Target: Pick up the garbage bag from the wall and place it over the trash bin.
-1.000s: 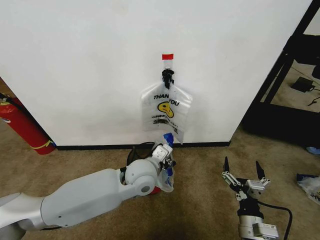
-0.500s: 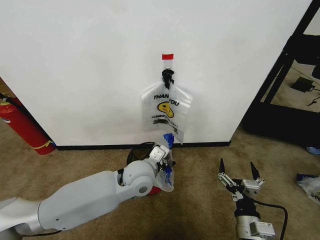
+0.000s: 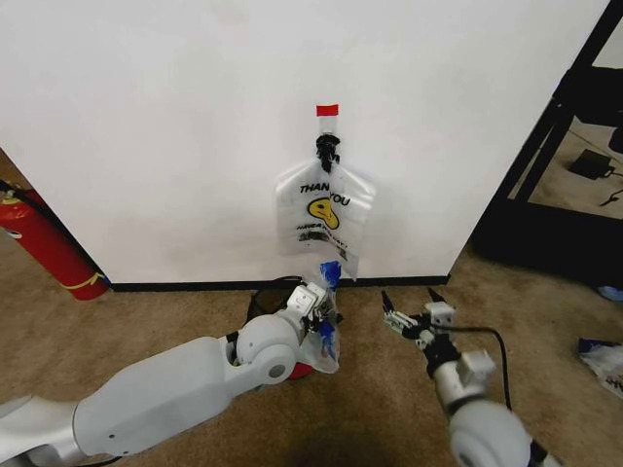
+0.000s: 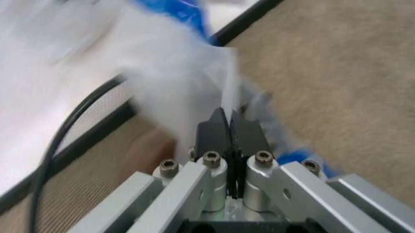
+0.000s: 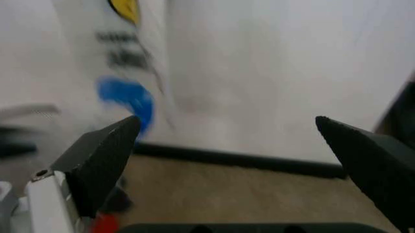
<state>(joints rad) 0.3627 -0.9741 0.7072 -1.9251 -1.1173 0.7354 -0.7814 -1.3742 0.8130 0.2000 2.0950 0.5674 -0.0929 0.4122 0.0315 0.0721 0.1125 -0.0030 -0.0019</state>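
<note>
Left gripper (image 3: 321,313) sits low in front of the wall (image 3: 175,136), right over the bin (image 3: 261,300). From the left wrist cam its fingers (image 4: 213,133) are pressed together, pinching a fold of the bag (image 3: 327,341) (thin clear plastic with blue patches at the rim). The bag hangs from the pinch and drapes down beside the bin, whose red base peeks out under my left arm. I can't tell from the head cam whether the plastic is over the bin's rim.

Right gripper (image 3: 413,308) is above the carpet (image 3: 389,399), just right of the bag, not touching it. Its fingers (image 5: 104,160) are spread wide with nothing between them; the right wrist cam looks past them at the wall, the baseboard (image 5: 240,162) and a blue patch of plastic.

On the wall, a "THANK YOU" bag bundle (image 3: 323,216) with the yellow smiley hangs from a black clip (image 3: 326,150) under a strip of red tape (image 3: 326,110). Fire extinguisher (image 3: 44,243) leans at the wall far left.
</note>
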